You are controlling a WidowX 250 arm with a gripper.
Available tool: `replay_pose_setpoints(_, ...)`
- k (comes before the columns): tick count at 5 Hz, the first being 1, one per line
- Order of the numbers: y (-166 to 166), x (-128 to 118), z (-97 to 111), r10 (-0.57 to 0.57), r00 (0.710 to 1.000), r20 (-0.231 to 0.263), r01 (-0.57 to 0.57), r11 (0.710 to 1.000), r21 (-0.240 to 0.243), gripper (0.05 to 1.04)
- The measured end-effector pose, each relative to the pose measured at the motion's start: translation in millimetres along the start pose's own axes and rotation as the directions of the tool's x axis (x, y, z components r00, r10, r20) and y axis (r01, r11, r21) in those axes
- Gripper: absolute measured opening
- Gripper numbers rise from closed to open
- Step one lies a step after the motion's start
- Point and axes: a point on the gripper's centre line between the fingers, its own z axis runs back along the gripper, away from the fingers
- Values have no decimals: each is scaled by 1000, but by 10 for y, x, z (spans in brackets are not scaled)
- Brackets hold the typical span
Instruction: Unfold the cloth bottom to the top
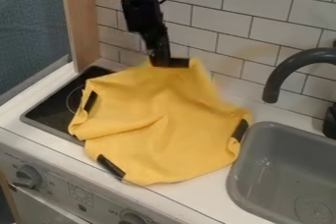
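The black gripper (159, 61) hangs at the upper middle of the camera view, in front of the tiled wall, shut on the far edge of the yellow cloth beside a black patch. From there the cloth (164, 129) slopes down and spreads over the counter between the stove and the sink, covering part of the stove. Its surface has creases, with a fold running across the left middle. More black patches mark its left side, its front left corner and its right side. What lies under the cloth is hidden.
The grey sink (289, 174) is at the right, with a dark curved faucet (289, 68) above it. A black stovetop (46, 107) shows at the left, beside a wooden post (85, 16). Control knobs (27, 176) line the front panel. White tiles (242, 26) stand behind.
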Motion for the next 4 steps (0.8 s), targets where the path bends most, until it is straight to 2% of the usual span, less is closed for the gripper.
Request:
replay_pose_setpoints(2,-286,91,-172,-26,999,45,30,996,-79,51)
replay_pose_setpoints(3,-400,162,-220,-56,994,92,70,985,-158,51)
replay_pose_setpoints(4,-450,227,-305,-84,981,172,121,969,-215,51)
